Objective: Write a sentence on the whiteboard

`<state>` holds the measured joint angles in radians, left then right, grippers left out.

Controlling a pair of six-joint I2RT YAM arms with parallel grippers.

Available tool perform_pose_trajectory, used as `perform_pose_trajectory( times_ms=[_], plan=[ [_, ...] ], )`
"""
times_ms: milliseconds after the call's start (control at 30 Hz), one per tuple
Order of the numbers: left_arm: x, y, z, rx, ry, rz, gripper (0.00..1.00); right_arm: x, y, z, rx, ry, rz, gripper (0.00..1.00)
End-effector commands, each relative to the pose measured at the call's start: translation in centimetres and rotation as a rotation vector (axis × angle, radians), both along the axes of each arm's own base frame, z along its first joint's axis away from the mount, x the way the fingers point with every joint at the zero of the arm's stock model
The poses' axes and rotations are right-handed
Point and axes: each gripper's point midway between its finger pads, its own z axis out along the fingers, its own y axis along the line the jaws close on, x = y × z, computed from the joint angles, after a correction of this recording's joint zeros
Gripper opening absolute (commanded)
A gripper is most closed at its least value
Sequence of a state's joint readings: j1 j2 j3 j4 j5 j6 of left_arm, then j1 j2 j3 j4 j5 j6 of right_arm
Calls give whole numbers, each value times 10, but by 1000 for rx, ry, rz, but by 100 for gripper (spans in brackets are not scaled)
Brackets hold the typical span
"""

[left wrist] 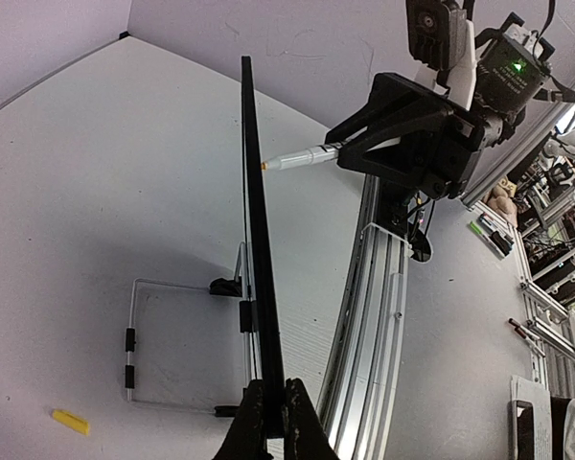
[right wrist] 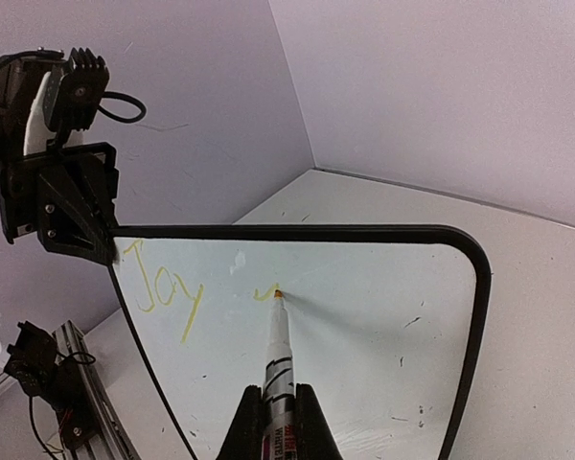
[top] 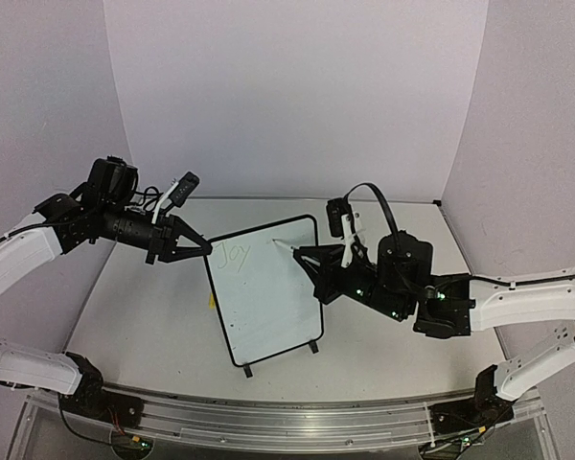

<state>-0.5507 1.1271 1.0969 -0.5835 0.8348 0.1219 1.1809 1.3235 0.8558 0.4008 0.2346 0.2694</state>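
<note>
The whiteboard (top: 268, 292) stands upright mid-table on two black feet, with a thin black frame. My left gripper (top: 197, 247) is shut on its top left corner; in the left wrist view the jaws (left wrist: 271, 407) pinch the board's black edge (left wrist: 259, 240). My right gripper (top: 311, 259) is shut on a white marker pen (right wrist: 280, 359), whose yellow tip touches the board face (right wrist: 364, 326). The sentence (right wrist: 168, 287) reads "Joy" in faint yellow-green, with a short fresh stroke (right wrist: 263, 292) at the tip. The writing also shows in the top view (top: 234, 253).
A small yellow pen cap (left wrist: 70, 421) lies on the table behind the board, also seen in the top view (top: 212, 300). A wire stand (left wrist: 134, 355) props the board's back. Purple walls enclose the table. An aluminium rail (top: 287, 422) runs along the near edge.
</note>
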Motion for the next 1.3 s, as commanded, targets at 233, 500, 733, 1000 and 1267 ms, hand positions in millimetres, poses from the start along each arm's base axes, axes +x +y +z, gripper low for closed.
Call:
perform_pose_trajectory(
  times_ms=[233, 500, 733, 1000, 1267],
  plan=[
    [-6, -3, 6, -27, -16, -37, 0, -4, -2, -26, -33, 83, 9, 0],
    [-6, -3, 7, -27, -16, -37, 0, -3, -5, -27, -40, 87, -5, 0],
    [-6, -3, 7, -26, -15, -35, 0, 1, -12, -10, -29, 41, -37, 0],
    [-5, -3, 6, -25, -13, -36, 0, -2, -16, 15, 12, -5, -23, 0],
    [-5, -3, 5, -24, -12, -35, 0, -11, -12, 37, 64, -36, 38, 0]
  ],
)
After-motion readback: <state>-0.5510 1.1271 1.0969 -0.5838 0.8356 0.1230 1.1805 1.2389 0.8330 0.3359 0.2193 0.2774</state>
